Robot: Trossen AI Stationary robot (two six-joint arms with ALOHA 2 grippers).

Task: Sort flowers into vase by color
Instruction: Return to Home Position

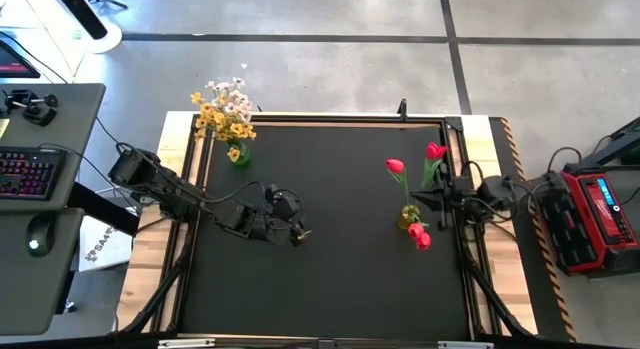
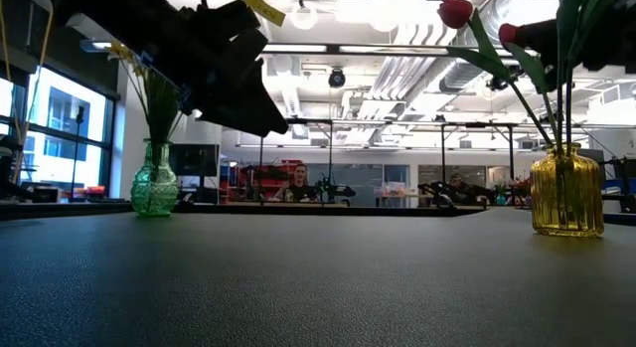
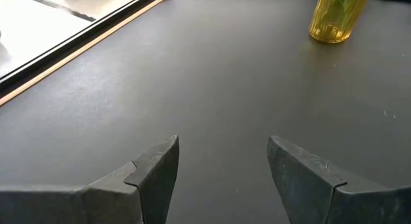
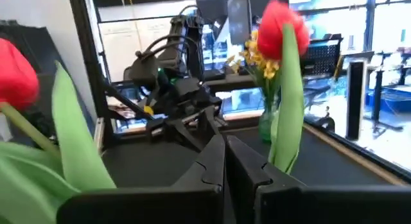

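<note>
Splaying upward from yellow vase [image 2: 566, 196]: red tulips [image 2: 456, 11]

Grey floor [image 1: 300, 14], bright windows [image 2: 60, 118], seemingly ducted ceiling [image 2: 397, 69]

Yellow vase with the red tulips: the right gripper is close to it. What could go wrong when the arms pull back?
1. The right gripper, shut, sits among the red tulips; pulling back could snag a leaf and tip the yellow vase.
2. The green vase stands near the table's far left corner, flowers reaching past the edge; the open left gripper passing close might topple it.
</note>
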